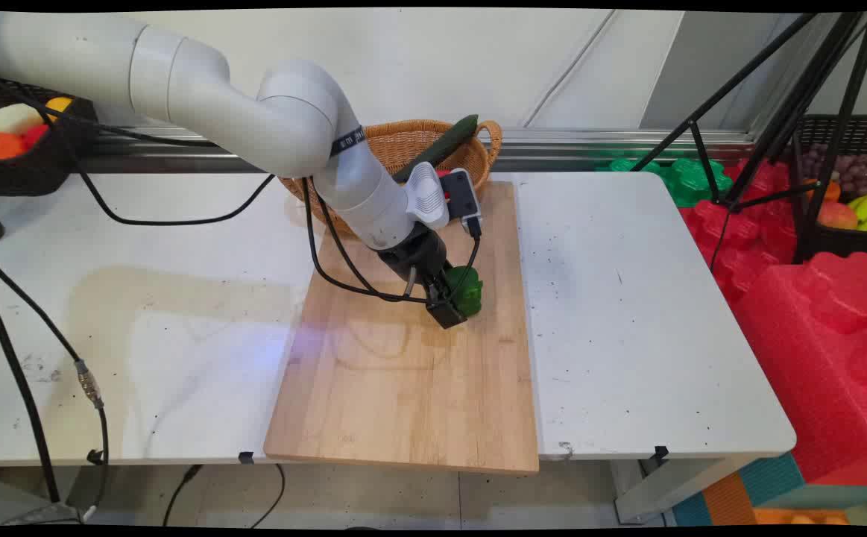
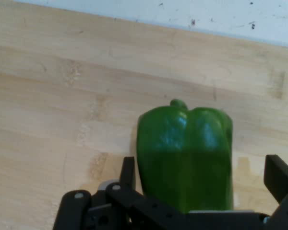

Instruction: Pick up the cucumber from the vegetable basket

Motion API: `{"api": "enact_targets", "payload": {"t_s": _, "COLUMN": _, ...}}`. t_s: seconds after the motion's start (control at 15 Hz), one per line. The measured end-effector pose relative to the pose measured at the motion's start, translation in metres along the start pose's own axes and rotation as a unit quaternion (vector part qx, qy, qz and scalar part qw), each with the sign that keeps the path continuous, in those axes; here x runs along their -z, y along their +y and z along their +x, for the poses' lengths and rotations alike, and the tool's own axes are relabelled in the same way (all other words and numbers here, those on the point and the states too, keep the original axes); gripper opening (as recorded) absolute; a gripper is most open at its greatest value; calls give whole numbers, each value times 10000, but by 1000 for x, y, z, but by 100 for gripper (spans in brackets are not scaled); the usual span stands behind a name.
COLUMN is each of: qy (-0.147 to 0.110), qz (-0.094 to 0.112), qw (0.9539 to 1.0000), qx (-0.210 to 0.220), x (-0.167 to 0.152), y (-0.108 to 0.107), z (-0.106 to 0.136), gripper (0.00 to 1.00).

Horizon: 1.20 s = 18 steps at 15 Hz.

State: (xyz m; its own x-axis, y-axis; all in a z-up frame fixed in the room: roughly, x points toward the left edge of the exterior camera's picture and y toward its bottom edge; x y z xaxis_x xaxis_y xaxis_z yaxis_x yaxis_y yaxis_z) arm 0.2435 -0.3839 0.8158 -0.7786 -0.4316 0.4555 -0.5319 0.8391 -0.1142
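We find the cutting board (image 1: 403, 388) on the table (image 1: 627, 335), pepper (image 1: 469, 291) on the board's far right part, between the gripper's (image 1: 454, 304) 2 fingers (image 2: 127, 173), basket (image 1: 403, 145) behind the board, cucumber (image 1: 444, 142) in it.

My matt black plastic pincer (image 2: 201, 184) flanks a glossy, smooth green pepper (image 2: 185, 158) on a pale, grained wooden board (image 1: 403, 388); behind, a woven wicker basket (image 1: 403, 145).

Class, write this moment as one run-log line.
gripper: open, straddling green pepper | pepper: on cutting board | behind board: wicker basket holding cucumber
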Motion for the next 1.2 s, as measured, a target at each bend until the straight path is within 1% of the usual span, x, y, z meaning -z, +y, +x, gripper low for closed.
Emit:
{"api": "enact_targets", "payload": {"t_s": 0.2, "qy": 108, "qz": 0, "qw": 9999, "qx": -16, "x": 10, "y": 2, "z": 2, "gripper": 100}}
{"api": "enact_targets", "payload": {"t_s": 0.4, "qy": 283, "qz": 50, "qw": 9996, "qx": 36, "x": 29, "y": 2, "z": 2, "gripper": 100}}
{"api": "enact_targets", "payload": {"t_s": 0.47, "qy": 381, "qz": 89, "qw": 9992, "qx": 77, "x": 39, "y": 1, "z": 1, "gripper": 100}}
{"api": "enact_targets", "payload": {"t_s": 0.6, "qy": 562, "qz": 187, "qw": 9981, "qx": 175, "x": 62, "y": -2, "z": -4, "gripper": 100}}
{"api": "enact_targets", "payload": {"t_s": 0.8, "qy": 822, "qz": 382, "qw": 9953, "qx": 337, "x": 98, "y": -13, "z": -19, "gripper": 100}}
{"api": "enact_targets", "payload": {"t_s": 0.93, "qy": 973, "qz": 552, "qw": 9924, "qx": 517, "x": 122, "y": -23, "z": -31, "gripper": 100}}
{"api": "enact_targets", "payload": {"t_s": 1.07, "qy": 1054, "qz": 686, "qw": 9898, "qx": 672, "x": 137, "y": -31, "z": -40, "gripper": 100}}
{"api": "enact_targets", "payload": {"t_s": 1.2, "qy": 1128, "qz": 855, "qw": 9861, "qx": 871, "x": 152, "y": -43, "z": -50, "gripper": 100}}
